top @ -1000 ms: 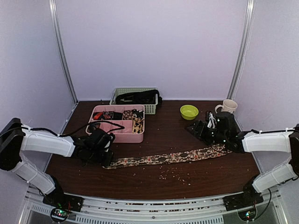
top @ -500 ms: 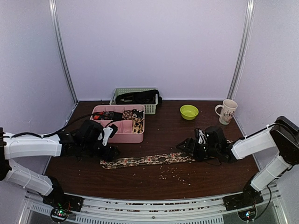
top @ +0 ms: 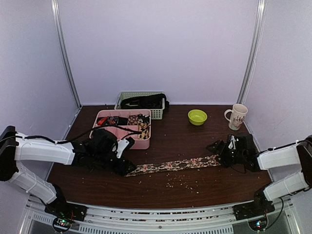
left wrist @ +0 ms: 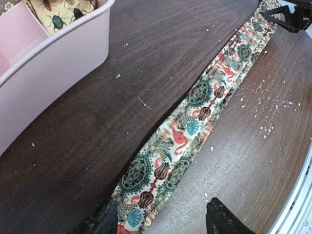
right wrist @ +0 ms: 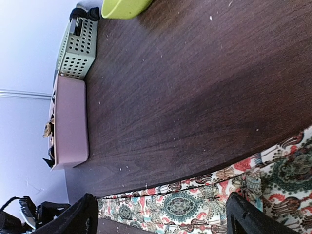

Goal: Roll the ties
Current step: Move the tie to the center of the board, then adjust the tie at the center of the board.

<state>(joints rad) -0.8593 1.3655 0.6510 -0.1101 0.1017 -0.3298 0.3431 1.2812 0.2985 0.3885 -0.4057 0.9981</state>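
A long patterned tie (top: 173,165), cream with teal medallions and red flecks, lies flat across the brown table. My left gripper (top: 126,166) is at its left end; in the left wrist view the gripper (left wrist: 161,224) is open, with the tie (left wrist: 195,117) running away from beside the left finger (left wrist: 105,222). My right gripper (top: 218,152) is at the tie's right end; in the right wrist view the gripper (right wrist: 163,217) is open and low over the tie (right wrist: 209,204), which spans the gap between the fingers.
A pink divided tray (top: 122,143) holding rolled fabric stands behind the left gripper, also in the left wrist view (left wrist: 53,63). Behind it is a green basket (top: 157,114) with black items. A green bowl (top: 197,117) and a mug (top: 237,116) stand at the back right. Crumbs (top: 183,183) dot the front.
Over the last second the tie has been drawn shorter, then shifted right. Both grippers moved right with it; the left one now sits further toward the middle.
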